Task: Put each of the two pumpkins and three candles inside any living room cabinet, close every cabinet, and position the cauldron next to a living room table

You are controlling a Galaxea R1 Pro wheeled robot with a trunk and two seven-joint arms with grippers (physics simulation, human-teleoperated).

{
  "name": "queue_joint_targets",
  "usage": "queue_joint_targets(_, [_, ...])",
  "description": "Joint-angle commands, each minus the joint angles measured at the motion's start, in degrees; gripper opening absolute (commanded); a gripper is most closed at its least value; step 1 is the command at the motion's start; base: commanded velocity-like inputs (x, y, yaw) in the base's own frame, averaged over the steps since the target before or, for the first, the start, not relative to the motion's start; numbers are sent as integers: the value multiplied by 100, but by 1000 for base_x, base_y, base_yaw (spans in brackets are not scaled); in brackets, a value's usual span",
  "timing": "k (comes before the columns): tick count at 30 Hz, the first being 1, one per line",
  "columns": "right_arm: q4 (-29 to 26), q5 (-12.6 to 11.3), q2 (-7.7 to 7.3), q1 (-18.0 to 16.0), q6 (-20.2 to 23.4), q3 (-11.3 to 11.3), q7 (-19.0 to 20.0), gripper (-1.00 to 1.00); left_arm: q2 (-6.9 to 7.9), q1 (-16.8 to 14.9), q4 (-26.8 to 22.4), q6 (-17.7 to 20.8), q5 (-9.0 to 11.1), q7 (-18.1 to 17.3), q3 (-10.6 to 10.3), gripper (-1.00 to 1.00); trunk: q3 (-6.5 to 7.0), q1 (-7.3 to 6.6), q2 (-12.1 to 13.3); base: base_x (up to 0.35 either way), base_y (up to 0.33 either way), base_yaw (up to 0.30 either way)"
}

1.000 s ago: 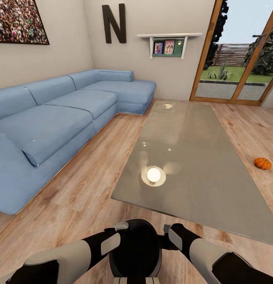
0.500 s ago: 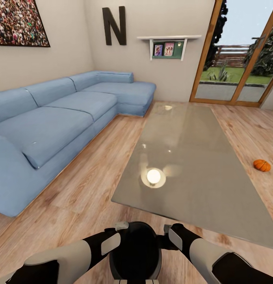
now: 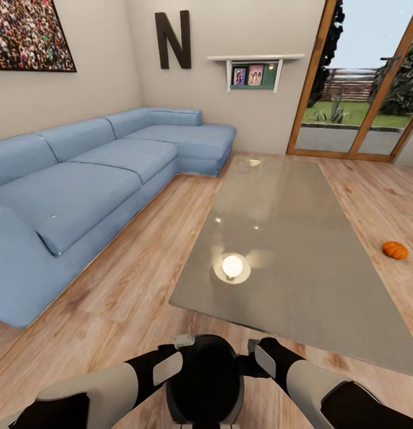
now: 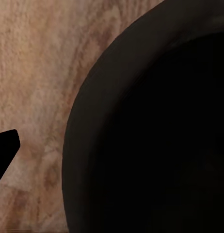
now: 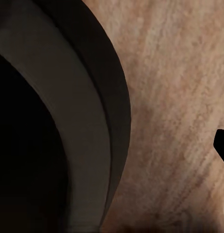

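A black cauldron (image 3: 206, 375) is low in front of my trunk, between both arms. My left gripper (image 3: 183, 341) sits at its left rim and my right gripper (image 3: 252, 344) at its right rim, each with its fingers wide open. The left wrist view looks at the cauldron's dark wall (image 4: 155, 131) over plank floor, with one fingertip (image 4: 5, 145) outside it. The right wrist view has the cauldron's rim (image 5: 92, 121) and one fingertip (image 5: 222, 145). The glass-topped table (image 3: 289, 226) lies just ahead. One orange pumpkin (image 3: 395, 250) rests on the floor right of the table.
A blue corner sofa (image 3: 93, 179) runs along the left wall. Wood-framed glass doors (image 3: 361, 89) stand at the back right, and a small wall shelf (image 3: 254, 65) hangs beside them. A strip of plank floor (image 3: 146, 262) runs between the sofa and the table.
The whole view has shifted slightly, so the camera has moved; the pumpkin and sofa have drifted a little in the picture. The cauldron stays in the same place between my arms.
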Motion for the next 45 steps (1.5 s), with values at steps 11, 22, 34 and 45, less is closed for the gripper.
queue_joint_targets(11, [0, 0, 0, 0, 0, 0, 0, 100, 0, 0, -3, -4, 0, 0, 0, 100, 0, 0, 0, -146, 0, 0])
queue_joint_targets(22, [0, -1, 0, 0, 0, 0, 0, 100, 0, 0, -4, -8, 0, 0, 0, 100, 0, 0, 0, -2, 0, 0])
queue_joint_targets(34, [0, -1, -9, 0, 0, 0, 0, 100, 3, 0, -135, -100, 9, 13, 16, 100, 144, -176, 321, 0, 0, 0])
queue_joint_targets(45, [0, -3, -2, 0, 0, 0, 0, 100, 1, 0, -144, -101, 9, 17, 18, 100, 215, -264, 481, 0, 0, 0])
